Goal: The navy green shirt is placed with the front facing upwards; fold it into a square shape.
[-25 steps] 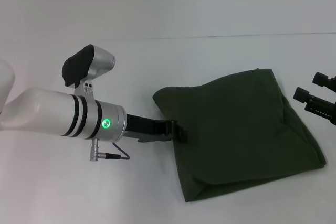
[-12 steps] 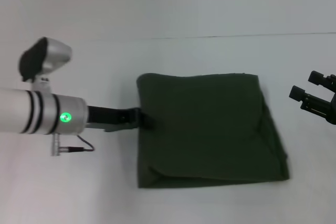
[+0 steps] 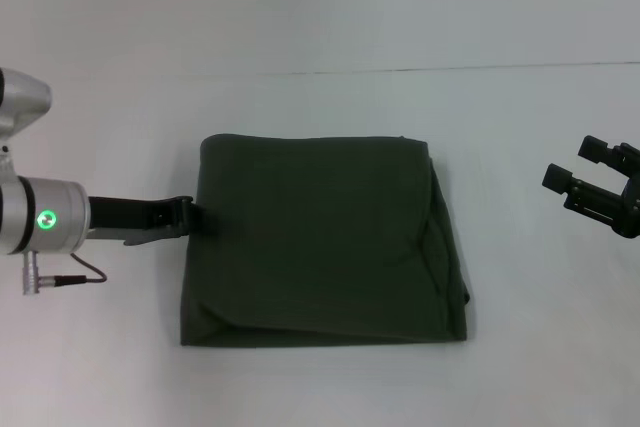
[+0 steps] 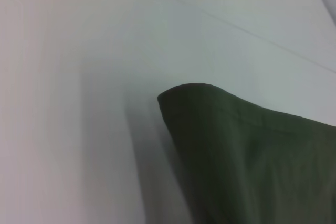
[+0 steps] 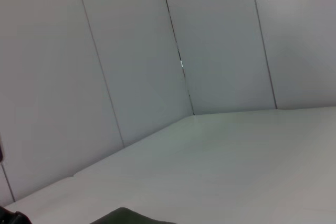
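1. Now, left gripper (image 3: 195, 215): low at the left edge of the navy green shirt (image 3: 320, 237), fingertips touching the cloth about midway along that edge. Looks clenched on the hem, but I cannot tell for certain.
2. Right gripper (image 3: 585, 179): well apart to the right, above the table (image 3: 330, 387), fingers spread, grasping nothing.
3. Shirt lies folded into a rough square mid-table, plain side up, no lettering showing. Right side shows a loose layered flap; front edge has a raised fold.
4. Handling, my judgement: soft, light, limp cotton; layers will slide and sag if lifted by 1 point. Best taken at a doubled edge or corner, pinching all layers.
5. Left arm reaches in slanting down from the left, wrist straight, forearm close to the table.
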Available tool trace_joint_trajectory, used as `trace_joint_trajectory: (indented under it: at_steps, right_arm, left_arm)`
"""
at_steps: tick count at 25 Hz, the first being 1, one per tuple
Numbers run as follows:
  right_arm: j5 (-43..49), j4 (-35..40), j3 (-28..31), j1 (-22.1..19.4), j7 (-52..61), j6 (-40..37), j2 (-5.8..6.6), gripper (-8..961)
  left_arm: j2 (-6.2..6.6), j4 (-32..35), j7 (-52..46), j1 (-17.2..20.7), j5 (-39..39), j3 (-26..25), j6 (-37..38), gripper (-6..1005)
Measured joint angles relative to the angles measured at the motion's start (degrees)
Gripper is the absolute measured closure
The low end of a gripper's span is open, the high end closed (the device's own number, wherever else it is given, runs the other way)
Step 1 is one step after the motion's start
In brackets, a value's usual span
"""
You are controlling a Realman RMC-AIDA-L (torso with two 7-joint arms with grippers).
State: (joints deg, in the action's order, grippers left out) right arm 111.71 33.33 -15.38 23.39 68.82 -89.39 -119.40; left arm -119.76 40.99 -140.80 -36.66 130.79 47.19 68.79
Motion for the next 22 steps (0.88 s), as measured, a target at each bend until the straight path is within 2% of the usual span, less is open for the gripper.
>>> trace_joint_trajectory:
  at_steps: [13, 18, 22]
  right_arm:
    - [0.37, -0.3, -0.17, 1.1, -0.06, 0.2, -0.04, 95]
    - [0.44, -0.42, -2.49, 1.89, -0.34, 1.76, -0.04, 96]
    - [0.44, -0.45, -4.95, 3.05, -0.52, 2.62, -0.11, 94]
  left_arm:
    - [-0.38, 0.63, 3.47, 1.97, -0.2, -3.73, -1.16, 795]
    - [-0.31, 2.71, 4.85, 2.96, -1.05, -6.73, 0.08, 585]
    - [-1.18, 6.37, 15.39, 4.99, -7.81, -8.74, 2.96, 399]
